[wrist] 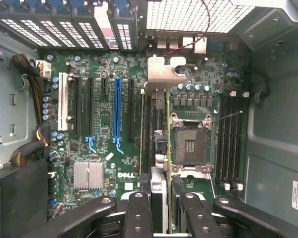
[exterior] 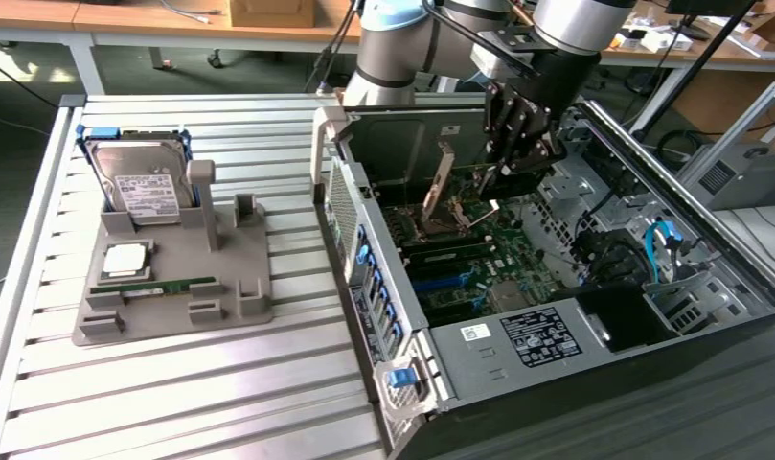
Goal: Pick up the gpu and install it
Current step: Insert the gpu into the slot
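On the slatted table [exterior: 170,383], toward the exterior view's left, a grey holder [exterior: 170,283] carries a memory stick [exterior: 153,286], a processor chip [exterior: 125,259] and, farther back, a hard drive [exterior: 138,182]. To the right lies the open computer case [exterior: 694,316]. Inside it, over the motherboard [wrist: 104,148], the gripper [exterior: 505,172] hangs with its fingers [wrist: 139,213] pinching the gpu [wrist: 161,163], held edge-on beside the blue slot [wrist: 117,111] and the empty processor socket [wrist: 189,146]

I read "DELL" in white on the motherboard [wrist: 125,175] (near the silver heatsink [wrist: 88,174]); other labels are too small to read.
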